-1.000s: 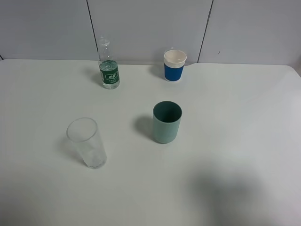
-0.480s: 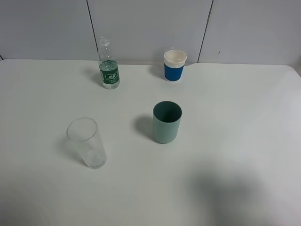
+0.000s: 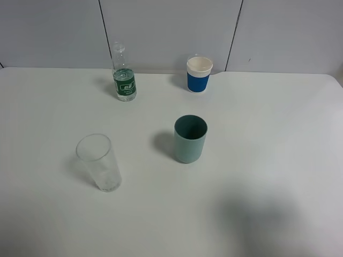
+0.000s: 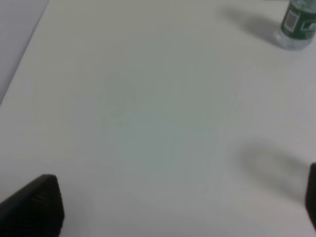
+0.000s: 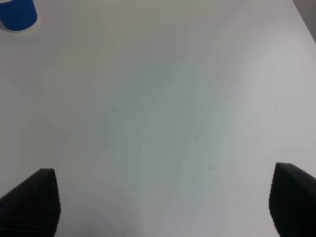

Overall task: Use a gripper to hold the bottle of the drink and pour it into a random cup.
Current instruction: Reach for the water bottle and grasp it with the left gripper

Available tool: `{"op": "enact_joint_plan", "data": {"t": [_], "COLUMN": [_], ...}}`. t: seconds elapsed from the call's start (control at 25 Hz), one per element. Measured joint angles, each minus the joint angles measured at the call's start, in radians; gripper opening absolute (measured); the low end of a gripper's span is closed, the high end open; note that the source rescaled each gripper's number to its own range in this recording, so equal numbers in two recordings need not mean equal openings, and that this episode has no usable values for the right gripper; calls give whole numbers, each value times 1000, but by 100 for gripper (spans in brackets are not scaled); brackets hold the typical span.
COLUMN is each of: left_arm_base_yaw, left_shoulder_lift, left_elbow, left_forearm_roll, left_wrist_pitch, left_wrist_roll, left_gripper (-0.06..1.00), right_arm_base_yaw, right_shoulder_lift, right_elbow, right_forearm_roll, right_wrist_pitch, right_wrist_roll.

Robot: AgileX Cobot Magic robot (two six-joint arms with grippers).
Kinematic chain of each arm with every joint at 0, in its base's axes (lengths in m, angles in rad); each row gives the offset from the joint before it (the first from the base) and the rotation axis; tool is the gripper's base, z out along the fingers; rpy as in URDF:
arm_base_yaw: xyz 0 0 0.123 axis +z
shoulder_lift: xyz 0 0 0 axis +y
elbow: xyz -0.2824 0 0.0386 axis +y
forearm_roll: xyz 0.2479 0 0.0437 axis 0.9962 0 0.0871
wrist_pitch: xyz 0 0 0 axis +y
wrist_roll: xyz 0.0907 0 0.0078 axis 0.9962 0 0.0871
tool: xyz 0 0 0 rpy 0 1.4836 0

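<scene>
Bottle stood upright near the far edge of the table, well apart from the left gripper, whose jaws gaped empty; the right gripper gaped empty too.

Under both your grippers the table is a smooth, matt white surface with only a faint sheen. The pads of your right gripper look black, matt and finely ribbed. On your left gripper they are dark too, but too blurred to judge their texture. Ahead of the left gripper, the bottle of the drink is clear, glossy plastic with a dark green printed label. The glass on that gripper's side is transparent and shiny. The cup is opaque teal with a smooth, dull finish. Ahead of the right gripper, the blue and white cup looks like matt paper.
</scene>
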State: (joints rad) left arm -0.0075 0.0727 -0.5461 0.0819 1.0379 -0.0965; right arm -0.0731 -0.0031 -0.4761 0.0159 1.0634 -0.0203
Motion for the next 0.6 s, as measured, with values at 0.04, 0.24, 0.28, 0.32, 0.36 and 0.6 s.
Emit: {"op": "enact_joint_plan", "data": {"t": [0.04,0.24,0.28,0.32,0.36,0.6], "left_arm_base_yaw": [0,0,0,0,0,0], "left_shoulder_lift": [29,178,202,231,259,422], "left_elbow": [-8,-43,-44,-45,-45,-45], "left_forearm_roll": [0,0,0,0,0,0], "left_wrist_pitch": [-7,-55,-70,-86,-104,-236], "left_wrist_roll": [14,96,118,136,155,248], "left_gripper": [100,100,100,100,100,100], "right_arm_base_yaw": [0,0,0,0,0,0], "right_shoulder_lift": [0,0,0,0,0,0], "right_elbow": [0,0,0,0,0,0], "right_forearm_roll": [0,0,0,0,0,0], "right_wrist_pitch": [0,0,0,0,0,0], "right_wrist_roll": [0,0,0,0,0,0]}}
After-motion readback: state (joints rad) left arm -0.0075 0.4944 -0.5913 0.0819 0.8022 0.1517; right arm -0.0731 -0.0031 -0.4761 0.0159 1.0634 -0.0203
